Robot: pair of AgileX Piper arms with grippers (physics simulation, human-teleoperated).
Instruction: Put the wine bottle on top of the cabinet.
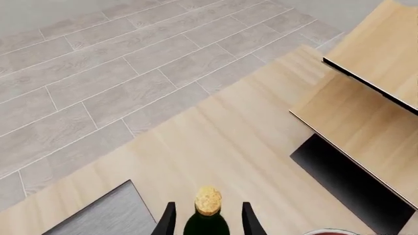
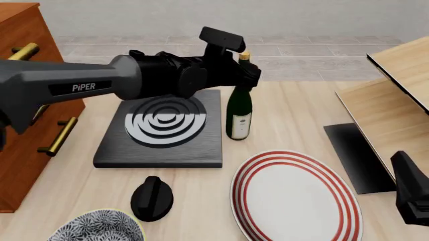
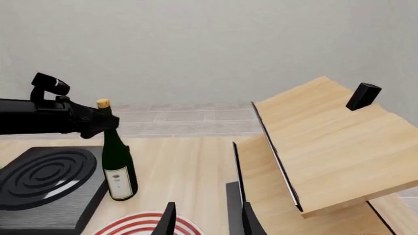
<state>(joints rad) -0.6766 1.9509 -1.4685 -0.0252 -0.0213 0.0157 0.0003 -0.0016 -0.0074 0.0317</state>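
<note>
- Front view, starting at the left edge: the cabinet (image 2: 23,65), reddish-brown wood with brass bar handles, stands behind the left arm, well to the left of the left hand (image 2: 249,75).
- Nearer the camera than that hand, a patterned black-and-white bowl (image 2: 100,228) shows at the bottom edge, with a black knob-shaped object (image 2: 152,198) just beside it on the worktop (image 2: 295,110).
- Under the left arm lies a dark square slab (image 2: 161,135) with silver concentric rings.
- The wine bottle (image 2: 239,113) stands upright on the worktop just beside the slab's right edge; its neck sits at the left hand.
- In the left wrist view the left hand (image 1: 207,220) has a finger on each side of the cork and neck of the wine bottle (image 1: 207,210); whether they touch the glass I cannot tell.
- A white plate (image 2: 295,196) with red rings lies near the bottle's base, on the camera's side.
- The right hand (image 2: 410,196) sits low at the right edge, well apart from the bottle; in the right wrist view the right hand (image 3: 207,220) has its fingers spread with nothing between them.
- Beside and beyond the right hand stands pale slanted-panel furniture (image 2: 395,95).
</note>
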